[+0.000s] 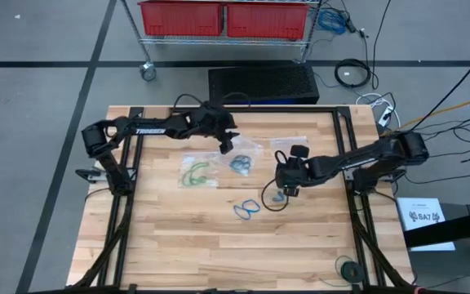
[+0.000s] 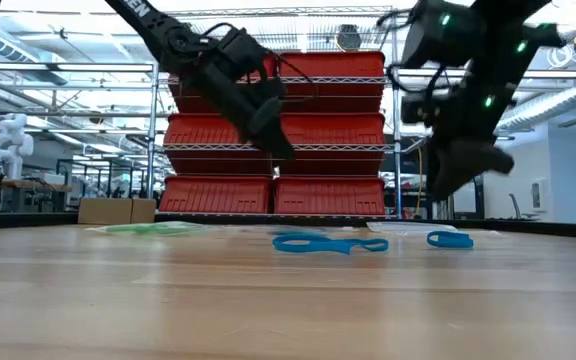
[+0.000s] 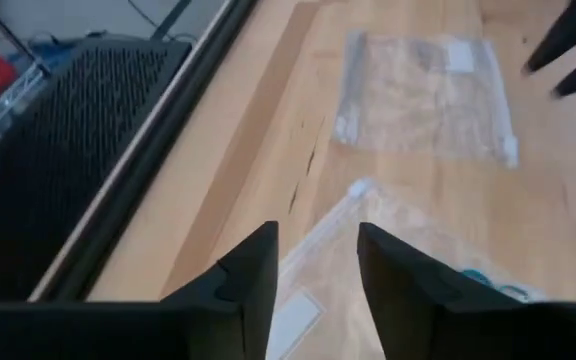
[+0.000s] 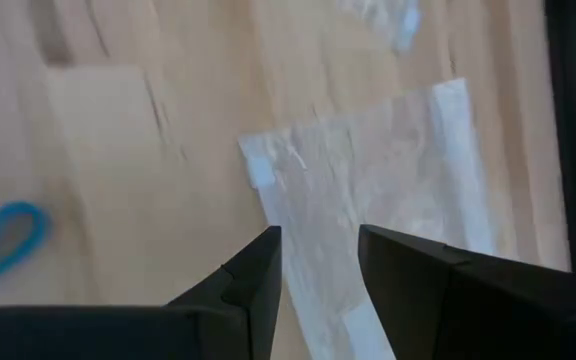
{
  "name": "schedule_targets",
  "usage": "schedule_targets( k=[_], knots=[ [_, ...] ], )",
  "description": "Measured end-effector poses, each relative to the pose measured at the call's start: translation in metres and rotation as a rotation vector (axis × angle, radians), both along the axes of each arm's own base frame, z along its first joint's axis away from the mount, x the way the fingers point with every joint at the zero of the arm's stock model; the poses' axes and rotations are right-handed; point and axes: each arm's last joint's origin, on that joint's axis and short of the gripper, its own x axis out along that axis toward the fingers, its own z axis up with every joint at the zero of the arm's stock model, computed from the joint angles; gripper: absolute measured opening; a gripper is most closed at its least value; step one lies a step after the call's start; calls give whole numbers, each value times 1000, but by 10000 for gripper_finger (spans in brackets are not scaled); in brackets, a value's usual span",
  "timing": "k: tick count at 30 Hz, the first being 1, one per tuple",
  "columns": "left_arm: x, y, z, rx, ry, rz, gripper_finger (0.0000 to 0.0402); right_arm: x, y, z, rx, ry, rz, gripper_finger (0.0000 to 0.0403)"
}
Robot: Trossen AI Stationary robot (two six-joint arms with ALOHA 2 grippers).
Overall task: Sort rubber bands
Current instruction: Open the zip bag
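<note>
The left gripper (image 1: pixel 226 148) hangs above the far middle of the wooden table (image 1: pixel 178 237), over a clear plastic bag (image 1: pixel 241 159) that holds teal rubber bands (image 1: pixel 240 163); its fingers (image 3: pixel 248 280) stand apart with nothing between them; white lettering on the left arm (image 1: pixel 149 129) reads "TROSSEN". The right gripper (image 1: pixel 287 189) hovers right of centre over another clear bag (image 4: pixel 368 200), its fingers (image 4: pixel 253 275) parted and empty (a gap shows between them in its wrist view). Green rubber bands (image 1: pixel 195 173) lie in a bag left of centre; bright blue bands (image 1: pixel 247 207) lie loose on the bare wood nearer the front; one more blue band (image 2: pixel 450 239) lies just by the right gripper. Red bins (image 2: pixel 278 195) fill the shelves behind.
</note>
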Motion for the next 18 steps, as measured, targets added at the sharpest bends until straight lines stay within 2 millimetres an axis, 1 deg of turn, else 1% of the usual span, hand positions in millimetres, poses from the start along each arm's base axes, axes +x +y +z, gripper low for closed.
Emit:
schedule_targets(
  k=[2, 6, 10, 13, 15, 18],
  knots=[
    [-1, -2, 8, 27, -3, -19, 148, 4, -4, -11, -13, 46, 19, 126],
    [-11, -7, 21, 36, 20, -30, 149, 9, -12, -29, -24, 115, 6, 126],
    [-21, -12, 32, 36, 28, -32, 150, 12, -23, -43, -76, 167, -25, 126],
    [-25, -14, 37, 32, 35, -32, 150, 15, -32, -50, -88, 185, -34, 122],
    [-28, -15, 38, 29, 47, -29, 150, 16, -35, -51, -88, 187, -31, 108],
    [-30, -16, 39, 23, 58, -28, 150, 17, -36, -49, -86, 172, -27, 58]
  ],
)
